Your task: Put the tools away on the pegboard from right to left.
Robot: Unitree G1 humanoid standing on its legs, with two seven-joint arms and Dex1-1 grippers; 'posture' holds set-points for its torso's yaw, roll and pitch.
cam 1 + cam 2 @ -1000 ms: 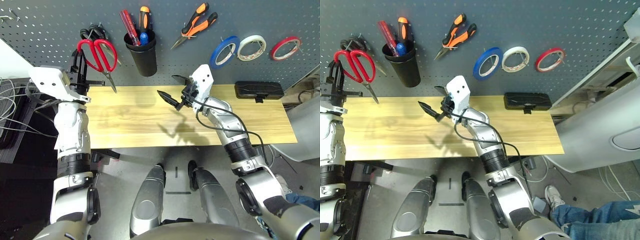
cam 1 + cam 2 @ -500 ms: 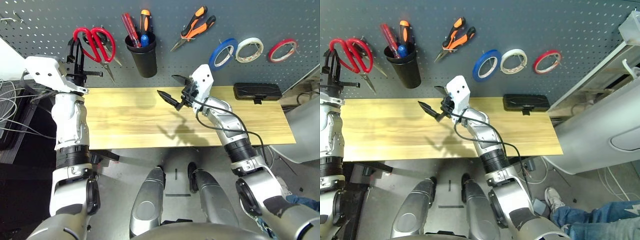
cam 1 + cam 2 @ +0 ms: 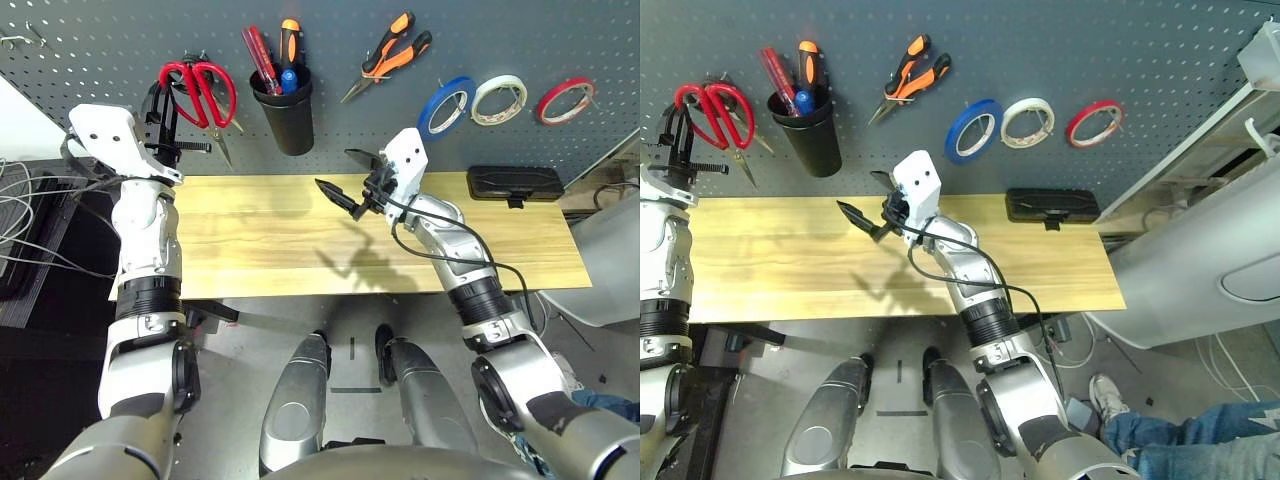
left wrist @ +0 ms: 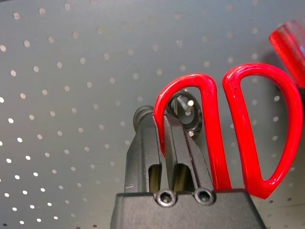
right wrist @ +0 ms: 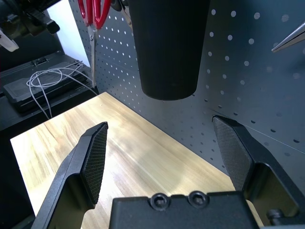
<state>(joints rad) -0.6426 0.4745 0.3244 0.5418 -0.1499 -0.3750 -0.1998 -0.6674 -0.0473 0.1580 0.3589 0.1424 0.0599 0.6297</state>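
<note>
At the pegboard's (image 3: 330,140) near left edge: left gripper (image 4: 164,143), closed, gripping red-handled scissors (image 4: 217,143); right gripper (image 5: 159,157) hovering open.

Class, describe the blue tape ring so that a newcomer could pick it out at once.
On the perforated pegboard, right of the black cup, find the orange-and-black pliers. Just right of them hang three tape rings; the blue one is leftmost, beside the white.

2 silver arms reaching forward, left gripper (image 4: 164,119) closed, right gripper (image 5: 159,138) wide open, angled inward
</note>
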